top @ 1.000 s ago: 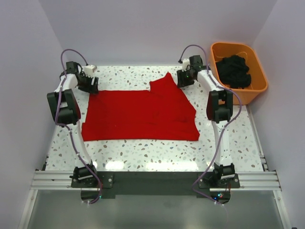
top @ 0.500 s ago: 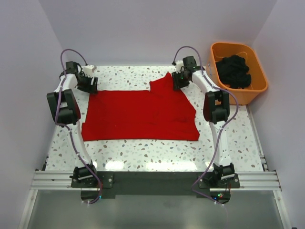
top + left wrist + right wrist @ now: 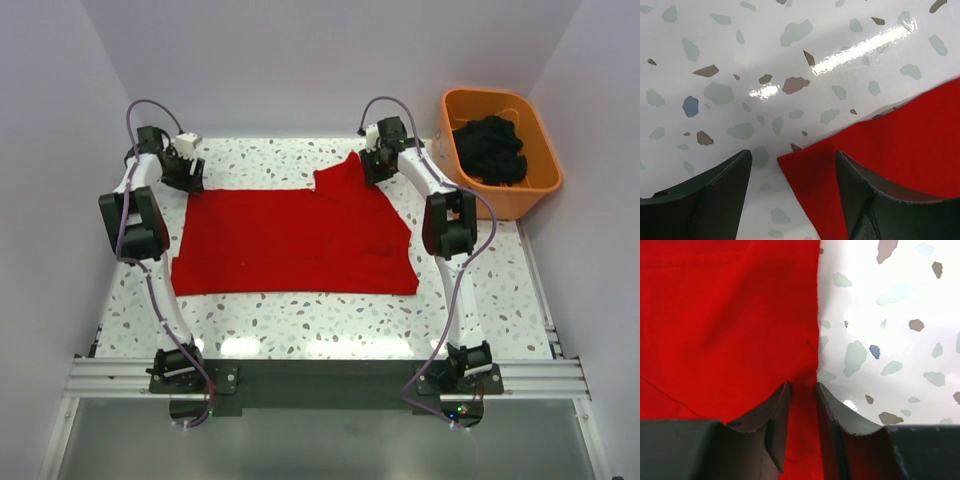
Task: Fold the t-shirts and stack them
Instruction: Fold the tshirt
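The red t-shirt lies spread flat across the middle of the speckled bench, one far corner folded up in a peak; an orange tub holding dark cloth stands off the bench's far right corner. From above, both arms reach to the shirt's far edge, the left gripper at its far left corner, the right gripper beside the peak, but the fingers' spacing is too small to read there. The left wrist view shows its fingers released and wide apart, the shirt's corner lying between them. The right wrist view shows its fingers drawn close over the shirt's edge, red cloth filling the narrow gap; whether they pinch it I cannot tell.
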